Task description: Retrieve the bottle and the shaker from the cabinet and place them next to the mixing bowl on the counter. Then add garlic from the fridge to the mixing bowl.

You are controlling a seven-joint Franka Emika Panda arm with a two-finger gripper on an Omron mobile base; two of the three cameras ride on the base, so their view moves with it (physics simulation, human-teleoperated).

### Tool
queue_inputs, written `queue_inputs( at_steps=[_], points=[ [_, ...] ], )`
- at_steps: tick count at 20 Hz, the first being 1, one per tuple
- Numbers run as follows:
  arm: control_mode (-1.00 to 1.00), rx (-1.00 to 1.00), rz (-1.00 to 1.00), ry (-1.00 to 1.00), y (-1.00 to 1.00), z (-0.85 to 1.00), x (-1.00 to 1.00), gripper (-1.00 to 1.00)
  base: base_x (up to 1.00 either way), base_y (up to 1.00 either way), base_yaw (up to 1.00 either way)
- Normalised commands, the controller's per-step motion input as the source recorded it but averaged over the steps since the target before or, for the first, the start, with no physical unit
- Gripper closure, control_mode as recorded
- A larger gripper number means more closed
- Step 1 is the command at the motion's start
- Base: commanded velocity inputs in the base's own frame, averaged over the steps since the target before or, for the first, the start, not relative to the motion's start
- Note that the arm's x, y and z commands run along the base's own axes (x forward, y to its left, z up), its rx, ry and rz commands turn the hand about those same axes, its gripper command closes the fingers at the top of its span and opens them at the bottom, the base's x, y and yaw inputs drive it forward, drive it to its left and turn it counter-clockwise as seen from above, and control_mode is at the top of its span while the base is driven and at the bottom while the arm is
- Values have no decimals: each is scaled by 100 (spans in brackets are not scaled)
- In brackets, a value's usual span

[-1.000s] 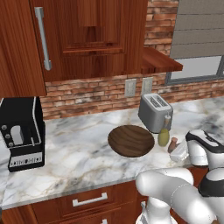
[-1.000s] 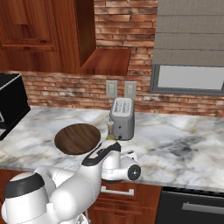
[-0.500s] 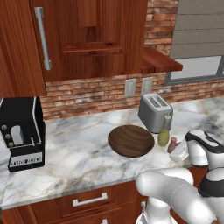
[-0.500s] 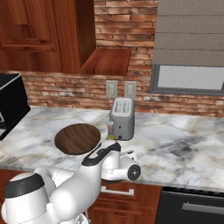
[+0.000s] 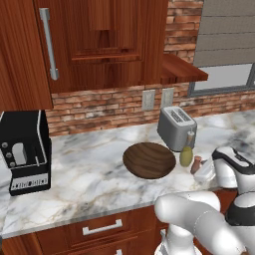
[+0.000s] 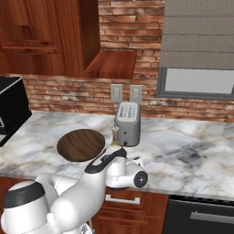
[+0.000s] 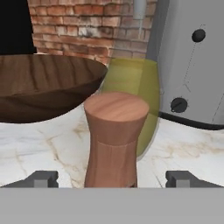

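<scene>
Left base view. The counter (image 5: 94,174), white marble with grey veins, runs over reddish-brown drawers with pale bar handles. On it: a black coffee machine (image 5: 25,149) at far left, with pale markings on its lower front too small for me to read; the mixing bowl (image 5: 149,160), dark wood, shallow; a grey toaster (image 5: 175,128) behind and to its right. The bottle (image 5: 186,155), olive-green, stands just right of the bowl, in front of the toaster; the shaker (image 5: 196,164), short and brown, stands just right of the bottle. My white wrist sits close beside the shaker. Above, the cabinet (image 5: 99,45) with a long metal handle; brick back wall with two outlets; a window with a grey blind at right.

Right base view. Same counter and brick wall. My arm covers the ground in front of the toaster (image 6: 127,123); the bottle (image 6: 115,133) shows as a small olive-green patch low at the toaster's left edge. The bowl (image 6: 81,144) lies left of it. A dark appliance front sits under the counter at lower right.

Hand view. No legible writing anywhere. My gripper (image 7: 112,179) has its jaws spread wide, one tip on either side of the shaker (image 7: 114,140), both clear of it; I hold nothing. The shaker stands upright on the marble, the bottle (image 7: 140,87) behind it, the bowl's rim (image 7: 43,83) at left, the toaster's side with two dark knobs at right.
</scene>
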Motion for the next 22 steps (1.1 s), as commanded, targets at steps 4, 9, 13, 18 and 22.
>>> queue_inputs(
  at_steps=[4, 9, 13, 18, 22],
  points=[
    [-100, 0, 0, 0, -11, 52, -6, -100, 0, 0, 0],
    [-100, -1, 0, 0, -11, 74, -23, -100, 0, 0, 0],
    [-100, 0, 0, 0, -4, 91, -17, -100, 0, 0, 0],
    [-100, 0, -1, 6, 0, 100, -16, -100, 0, 0, 0],
    [-100, 0, -7, 11, 3, 100, -29, -100, 0, 0, 0]
  ],
)
